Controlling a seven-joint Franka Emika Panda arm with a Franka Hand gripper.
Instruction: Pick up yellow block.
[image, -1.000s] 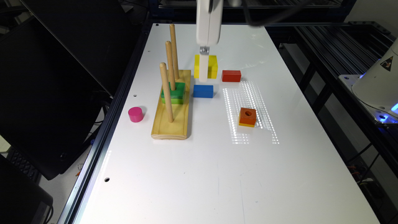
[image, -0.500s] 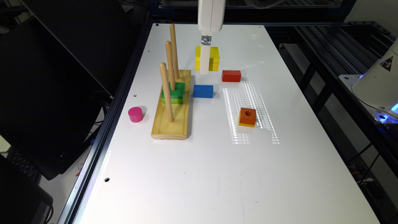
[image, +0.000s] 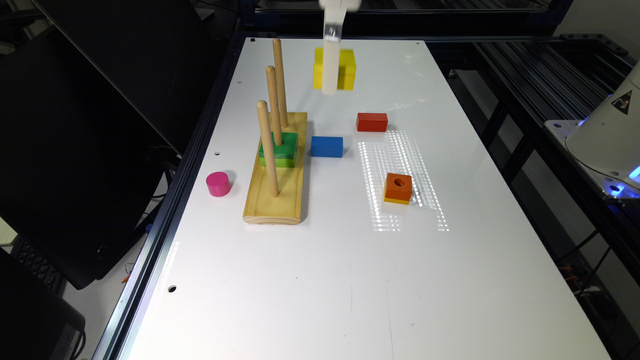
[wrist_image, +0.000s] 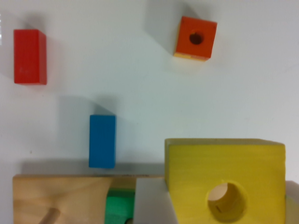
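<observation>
The jaws (image: 332, 75) are gripping the yellow block (image: 346, 68), one white finger (wrist_image: 154, 203) pressing against its side in the wrist view. In the exterior view the block is hanging in the air, well above the white desk (image: 350, 280), beyond the red block (image: 372, 122) and off to the side of the peg stand (image: 276, 175). Judging by that gap, the pick-up looks all but done: the block is off the surface and appears squarely held, so what is left is little more than keeping the grip and perhaps finishing the lift.

Nothing here is a true container; the nearest is the wooden peg stand, which is carrying three upright pegs. A green and lime block (image: 278, 148) is sitting on the stand, threaded on the middle peg; the other two pegs are standing bare. Just beside the stand is lying the blue block (image: 327, 146). On the stand's other side a pink cylinder (image: 218, 183) is standing near the desk's edge. Well apart from the stand, past the blue block, the orange holed block (image: 398, 188) is resting on the desk.
</observation>
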